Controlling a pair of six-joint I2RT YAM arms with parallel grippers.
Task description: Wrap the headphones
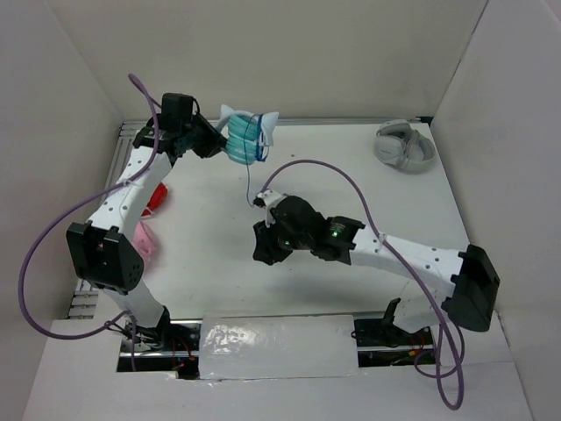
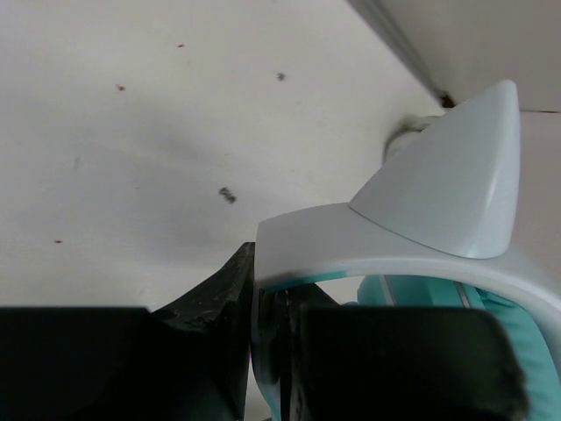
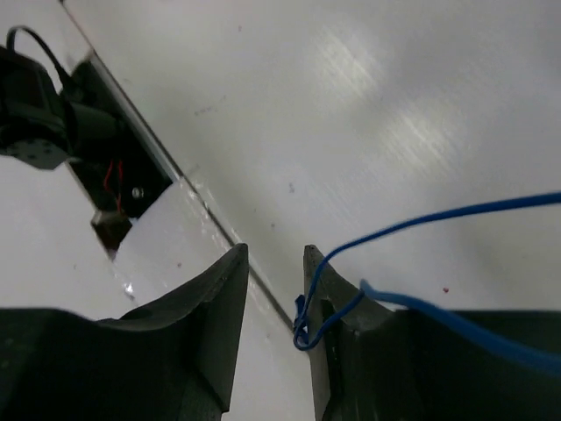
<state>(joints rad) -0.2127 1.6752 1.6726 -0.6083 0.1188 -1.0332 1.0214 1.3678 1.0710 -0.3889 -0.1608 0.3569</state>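
The teal headphones [image 1: 246,138] with a white cat-eared headband [image 2: 438,193] hang above the table's far left. My left gripper [image 1: 219,140] is shut on the headband, whose white edge is pinched between the black fingers [image 2: 219,298]. The thin blue cable [image 1: 248,180] drops from the headphones toward my right gripper [image 1: 266,246] at mid-table. In the right wrist view the right gripper [image 3: 276,259] is open. The cable [image 3: 421,224] loops over the edge of its right finger [image 3: 329,289], with nothing clamped between the jaws.
Grey-white headphones [image 1: 405,145] lie at the far right. Red headphones [image 1: 158,197] and pink headphones [image 1: 145,241] sit by the left arm. White walls enclose the table [image 1: 202,254] on three sides. The near edge with a shiny strip [image 1: 276,338] lies just below the right gripper.
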